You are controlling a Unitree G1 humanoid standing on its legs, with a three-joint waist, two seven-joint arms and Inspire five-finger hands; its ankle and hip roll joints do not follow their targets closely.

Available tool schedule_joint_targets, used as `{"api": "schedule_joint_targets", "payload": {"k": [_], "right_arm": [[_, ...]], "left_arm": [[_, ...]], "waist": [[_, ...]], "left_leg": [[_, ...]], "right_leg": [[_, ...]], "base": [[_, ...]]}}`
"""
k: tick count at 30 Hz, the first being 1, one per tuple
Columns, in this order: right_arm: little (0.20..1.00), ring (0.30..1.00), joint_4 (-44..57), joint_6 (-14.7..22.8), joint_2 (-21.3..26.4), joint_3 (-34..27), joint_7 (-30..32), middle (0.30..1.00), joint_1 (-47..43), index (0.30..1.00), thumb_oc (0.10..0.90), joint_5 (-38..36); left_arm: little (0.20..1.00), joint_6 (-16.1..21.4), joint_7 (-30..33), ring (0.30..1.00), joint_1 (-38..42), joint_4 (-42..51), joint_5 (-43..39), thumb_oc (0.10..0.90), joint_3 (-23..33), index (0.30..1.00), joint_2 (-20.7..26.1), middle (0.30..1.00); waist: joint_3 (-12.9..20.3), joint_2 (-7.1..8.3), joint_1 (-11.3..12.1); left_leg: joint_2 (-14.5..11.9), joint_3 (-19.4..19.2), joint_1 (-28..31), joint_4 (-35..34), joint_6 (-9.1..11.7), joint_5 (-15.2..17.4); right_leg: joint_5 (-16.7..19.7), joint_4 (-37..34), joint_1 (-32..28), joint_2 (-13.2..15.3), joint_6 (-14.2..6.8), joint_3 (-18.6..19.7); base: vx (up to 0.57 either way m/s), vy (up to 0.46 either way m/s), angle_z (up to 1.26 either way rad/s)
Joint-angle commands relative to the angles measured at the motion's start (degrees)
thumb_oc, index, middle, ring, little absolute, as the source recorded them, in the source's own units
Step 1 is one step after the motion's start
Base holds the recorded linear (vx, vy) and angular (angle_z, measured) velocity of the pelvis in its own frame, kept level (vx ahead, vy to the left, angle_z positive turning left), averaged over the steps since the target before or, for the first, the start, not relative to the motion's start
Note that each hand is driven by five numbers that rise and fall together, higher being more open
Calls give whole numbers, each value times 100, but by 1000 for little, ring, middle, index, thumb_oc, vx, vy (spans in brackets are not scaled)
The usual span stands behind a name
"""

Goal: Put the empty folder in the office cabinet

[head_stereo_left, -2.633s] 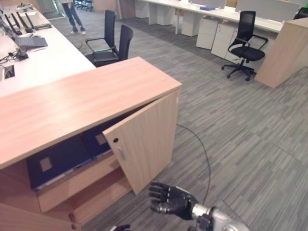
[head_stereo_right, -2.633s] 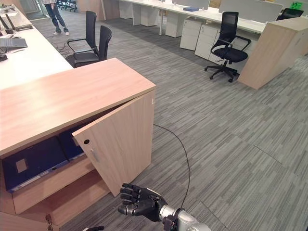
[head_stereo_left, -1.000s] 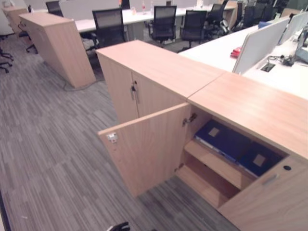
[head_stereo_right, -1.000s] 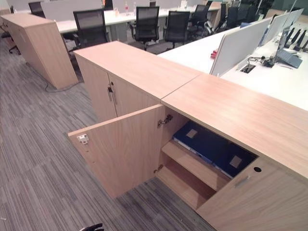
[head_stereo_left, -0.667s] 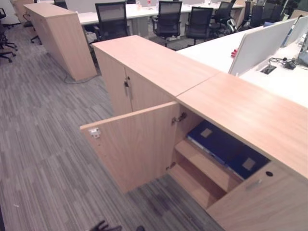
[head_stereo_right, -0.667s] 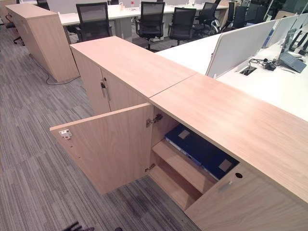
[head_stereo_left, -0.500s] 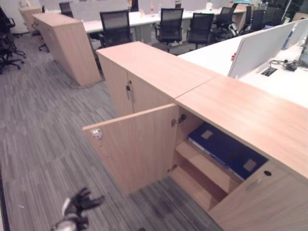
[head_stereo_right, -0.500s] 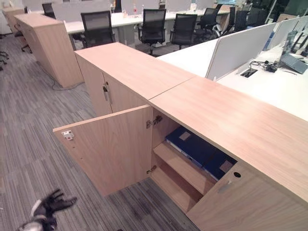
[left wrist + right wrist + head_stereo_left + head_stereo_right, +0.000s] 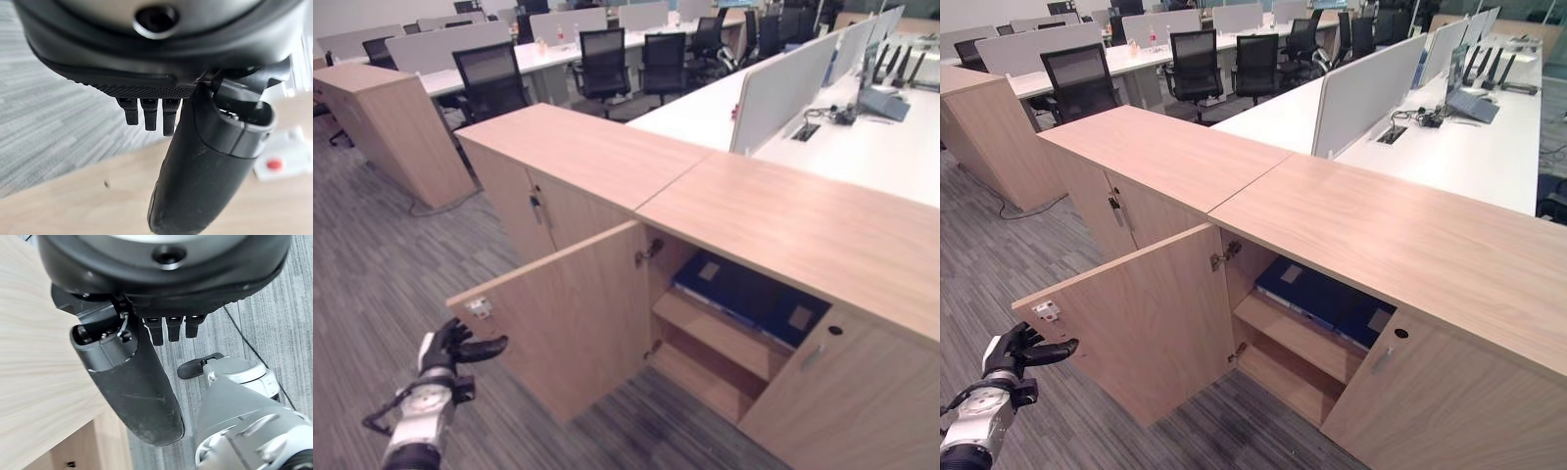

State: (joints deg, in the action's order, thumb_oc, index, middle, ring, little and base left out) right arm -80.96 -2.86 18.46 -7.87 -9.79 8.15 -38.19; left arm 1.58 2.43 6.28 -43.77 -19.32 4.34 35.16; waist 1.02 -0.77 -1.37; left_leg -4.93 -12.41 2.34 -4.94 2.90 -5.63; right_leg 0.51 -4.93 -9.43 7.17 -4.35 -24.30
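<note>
Change: camera has swung since a moment ago; left hand point(image 9: 458, 350) has risen and now reaches toward the outer edge of the open door point(image 9: 578, 313).
Meaning: folders already shelved, so closing the door looks like the step left.
Folders: blue folders point(image 9: 749, 299) lie flat on the upper shelf of the cabinet point(image 9: 783, 225), well apart from the hand.
Left hand: fingers spread, holding nothing.
Right hand point(image 9: 146, 391): fingers straight, empty.
</note>
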Motion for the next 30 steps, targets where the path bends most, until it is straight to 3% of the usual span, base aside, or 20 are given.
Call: {"api": "schedule_joint_targets", "payload": {"k": [1,5,15,19,21,22,23,25,28,30], "right_arm": [[900,900,-477,106,367,-298,-61,900,-446,900,800,185],[900,900,-596,122,578,-412,-46,900,-570,900,800,159],[900,900,-599,123,413,-264,-26,900,-624,900,800,131],[900,900,-598,156,237,-283,-1,900,-644,900,800,53],[900,900,-638,160,203,-338,-8,900,-643,900,800,-20],[900,900,-701,146,158,-416,-43,900,-629,900,800,-75],[900,900,-701,148,147,-409,-45,900,-616,900,800,-75],[900,900,-838,106,42,-423,-113,900,-658,900,800,-112],[900,900,-905,89,-17,-343,-97,900,-681,900,800,-86],[900,900,-940,123,-48,-253,-90,900,-701,900,800,-13]], "left_arm": [[900,414,-89,900,907,361,97,800,34,900,487,900],[900,472,-256,900,1240,712,-134,800,-330,900,368,900],[900,636,-543,900,1947,1129,-792,800,-1053,900,58,900],[900,659,-895,900,1798,2141,-1160,800,-1353,900,-285,900],[900,474,-1467,900,1433,2894,-1878,800,-1611,900,-383,900],[900,179,-2292,900,990,3774,-2759,800,-1958,900,-159,900],[900,160,-2297,900,954,3811,-2781,800,-1946,900,-132,900],[900,-373,-3015,900,373,4717,-3836,800,-2642,900,170,900],[900,-637,-3125,900,230,5080,-4341,800,-3046,900,265,900],[900,-742,-3247,900,-10,5557,-4697,800,-3344,900,670,900]], "waist": [[228,-32,136],[239,-43,122],[250,-1,-58],[214,28,-84],[185,17,-83],[172,-8,-93],[184,4,-92],[156,-6,-105],[128,8,-106],[77,14,-90]], "left_leg": [[-118,-306,-115,-6,242,217],[-60,-302,-98,-6,207,265],[-44,-362,-70,-6,171,303],[-44,-341,-84,-6,162,306],[-45,-332,-89,-6,158,311],[-46,-358,-75,-6,158,337],[-46,-363,-72,-6,158,339],[-62,-413,-27,-6,151,371],[-73,-409,-17,-6,152,360],[-84,-390,-26,-6,162,337]], "right_leg": [[5,8,183,519,-555,-223],[29,5,170,565,-595,-231],[73,-5,224,563,-629,-128],[73,-5,237,545,-618,-129],[77,-5,243,540,-614,-140],[92,-7,249,541,-631,-142],[92,-7,249,542,-632,-137],[97,-7,255,538,-640,-99],[110,-7,259,518,-634,-69],[121,-6,258,494,-633,-51]], "base": [[25,36,0],[29,40,4],[0,0,0],[-2,-6,2],[0,1,4],[11,7,4],[0,0,0],[31,3,0],[9,-7,5],[-3,-21,-5]]}}
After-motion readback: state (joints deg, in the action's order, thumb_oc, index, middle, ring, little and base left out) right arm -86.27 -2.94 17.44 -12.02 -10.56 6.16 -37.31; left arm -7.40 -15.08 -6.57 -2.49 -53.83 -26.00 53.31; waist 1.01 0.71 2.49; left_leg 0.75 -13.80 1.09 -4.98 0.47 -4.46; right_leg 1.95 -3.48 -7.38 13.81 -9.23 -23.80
